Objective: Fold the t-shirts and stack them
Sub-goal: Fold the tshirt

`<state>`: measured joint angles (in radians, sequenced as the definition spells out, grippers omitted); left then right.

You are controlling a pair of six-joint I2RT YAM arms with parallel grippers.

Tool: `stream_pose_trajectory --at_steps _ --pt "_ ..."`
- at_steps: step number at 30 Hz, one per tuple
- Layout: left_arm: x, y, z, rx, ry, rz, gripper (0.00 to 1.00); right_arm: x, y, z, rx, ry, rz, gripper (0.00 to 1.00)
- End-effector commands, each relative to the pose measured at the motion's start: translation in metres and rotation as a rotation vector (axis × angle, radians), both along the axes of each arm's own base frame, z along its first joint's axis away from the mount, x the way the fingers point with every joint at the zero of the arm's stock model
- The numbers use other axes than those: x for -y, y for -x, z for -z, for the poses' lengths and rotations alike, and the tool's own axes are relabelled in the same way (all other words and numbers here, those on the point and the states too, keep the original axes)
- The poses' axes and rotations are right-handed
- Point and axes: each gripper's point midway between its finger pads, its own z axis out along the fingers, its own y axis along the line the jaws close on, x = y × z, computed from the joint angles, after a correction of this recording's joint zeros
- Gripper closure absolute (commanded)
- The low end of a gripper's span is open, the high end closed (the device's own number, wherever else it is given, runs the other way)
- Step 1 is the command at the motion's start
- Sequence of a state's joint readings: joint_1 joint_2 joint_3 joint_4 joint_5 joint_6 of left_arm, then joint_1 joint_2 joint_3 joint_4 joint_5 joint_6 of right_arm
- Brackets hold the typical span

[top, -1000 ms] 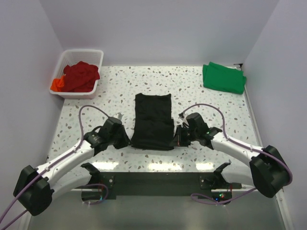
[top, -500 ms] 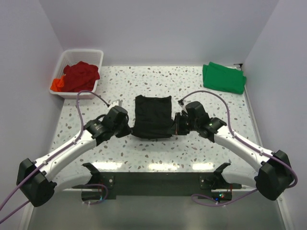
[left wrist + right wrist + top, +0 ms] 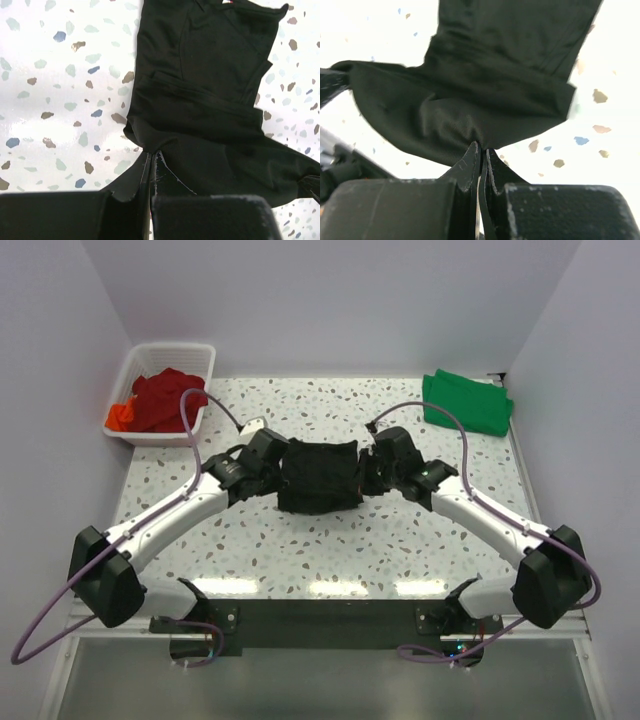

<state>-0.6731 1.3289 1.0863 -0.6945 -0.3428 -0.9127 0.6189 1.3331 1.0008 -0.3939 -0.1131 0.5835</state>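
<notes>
Our left pincer and right pincer are both clenched on the black shirt, each pinching a bunched edge of soft, wrinkled cloth at mid-table. Around us: a white slatted basket in the far-left corner with the red shirt and orange shirt heaped inside, and the green shirt folded at far right. The speckled table is glossy. Both arms reach forward, angled inward toward each other.

The speckled table carries a black shirt at centre. A white basket sits at ten o'clock, a green shirt at two.
</notes>
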Motion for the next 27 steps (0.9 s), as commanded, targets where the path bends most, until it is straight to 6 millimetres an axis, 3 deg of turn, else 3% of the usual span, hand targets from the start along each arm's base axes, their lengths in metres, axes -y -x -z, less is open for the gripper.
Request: stream_pose_trajectory --at_steps 1,5,13,15,16,18,19,20,24,25,27 --pt "-0.012 -0.026 -0.012 0.040 -0.054 -0.059 1.00 0.002 -0.034 -0.014 0.093 0.010 0.063 1.00" --pt "-0.020 -0.054 -0.006 0.036 -0.067 -0.085 1.00 0.001 -0.053 0.000 0.085 0.020 0.093 1.00" --pt "-0.026 -0.108 -0.013 0.064 -0.085 -0.076 1.00 -0.004 -0.096 -0.006 0.119 0.018 0.128 1.00" --pt "-0.022 -0.122 -0.014 0.069 -0.088 -0.060 1.00 -0.005 -0.108 -0.008 0.127 0.024 0.135 1.00" --pt "-0.022 -0.128 -0.006 0.052 -0.099 -0.057 1.00 -0.004 -0.113 -0.010 0.131 0.022 0.142 1.00" --pt "-0.017 -0.140 -0.011 0.063 -0.093 -0.041 1.00 -0.004 -0.124 -0.014 0.142 0.031 0.155 1.00" --pt "-0.016 -0.146 -0.002 0.044 -0.103 -0.037 1.00 -0.003 -0.129 -0.010 0.137 0.038 0.160 1.00" --pt "-0.013 -0.153 -0.009 0.062 -0.096 -0.032 1.00 -0.002 -0.133 -0.010 0.142 0.041 0.167 1.00" --pt "-0.005 -0.176 -0.006 0.066 -0.085 -0.001 1.00 0.003 -0.150 -0.015 0.162 0.054 0.208 1.00" --pt "-0.004 -0.181 0.003 0.049 -0.092 0.004 1.00 0.006 -0.154 -0.013 0.165 0.061 0.220 1.00" --pt "0.002 -0.193 0.000 0.059 -0.080 0.022 1.00 0.005 -0.163 -0.006 0.158 0.072 0.228 1.00"
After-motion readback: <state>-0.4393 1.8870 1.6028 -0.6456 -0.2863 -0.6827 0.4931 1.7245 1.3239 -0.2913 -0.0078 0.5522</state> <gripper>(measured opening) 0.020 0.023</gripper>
